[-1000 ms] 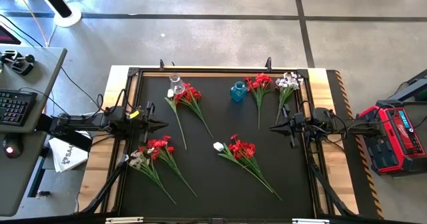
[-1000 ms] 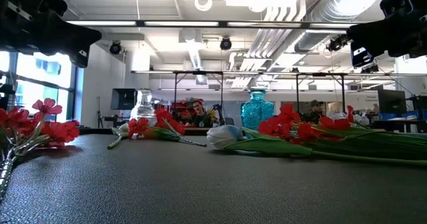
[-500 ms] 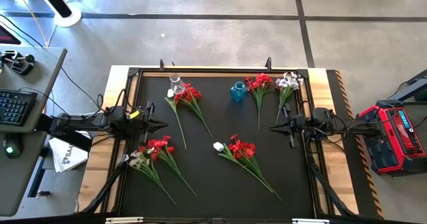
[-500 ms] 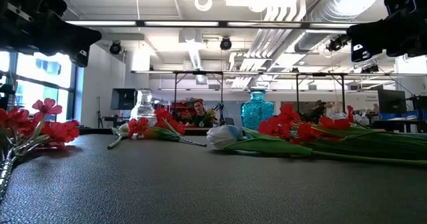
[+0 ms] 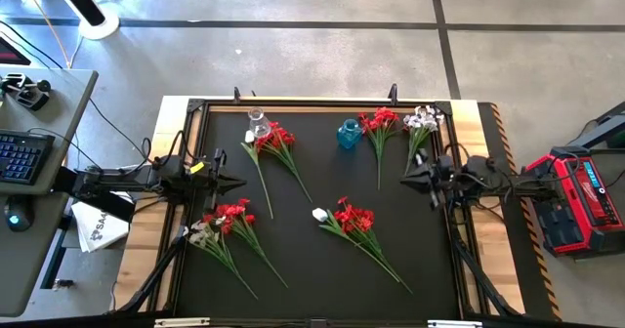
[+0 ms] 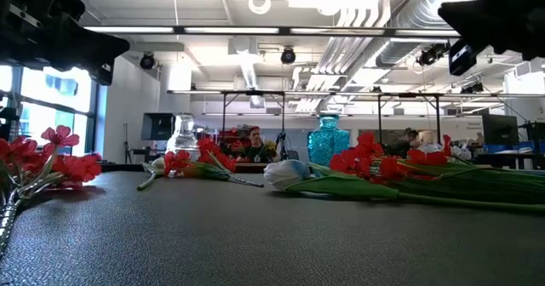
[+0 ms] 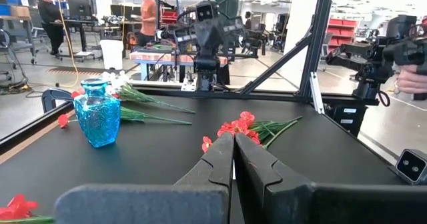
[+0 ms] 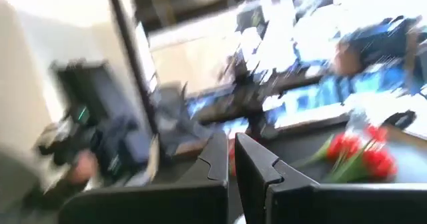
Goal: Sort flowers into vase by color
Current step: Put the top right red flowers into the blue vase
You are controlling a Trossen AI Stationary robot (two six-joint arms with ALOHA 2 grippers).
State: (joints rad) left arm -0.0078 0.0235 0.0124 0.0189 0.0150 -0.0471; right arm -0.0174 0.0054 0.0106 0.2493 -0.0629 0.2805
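Observation:
Five loose bunches of flowers lie flat on the black mat (image 5: 322,269): red ones (image 5: 276,141) beside a clear vase (image 5: 259,123), red ones (image 5: 379,123) and white ones (image 5: 423,120) by a blue vase (image 5: 349,133), a red and white bunch (image 5: 223,219) near left, and red ones (image 5: 354,219) with a white bloom (image 5: 319,214) in the middle. My left gripper (image 5: 242,183) hovers shut and level at the mat's left side. My right gripper (image 5: 403,181) hovers shut at the right side, tipped upward. Neither touches anything.
A dark frame rail (image 5: 322,103) runs around the mat. A red and black case (image 5: 576,206) stands off the table's right end, and a desk with a keyboard (image 5: 21,157) stands to the left. Flower stems lie between the two grippers. People move in the room beyond.
My right gripper has tipped its fingers upward and rolled about its own line, rising a little and drawing back toward the table's right edge, still shut. The flowers and vases have stayed where they were.

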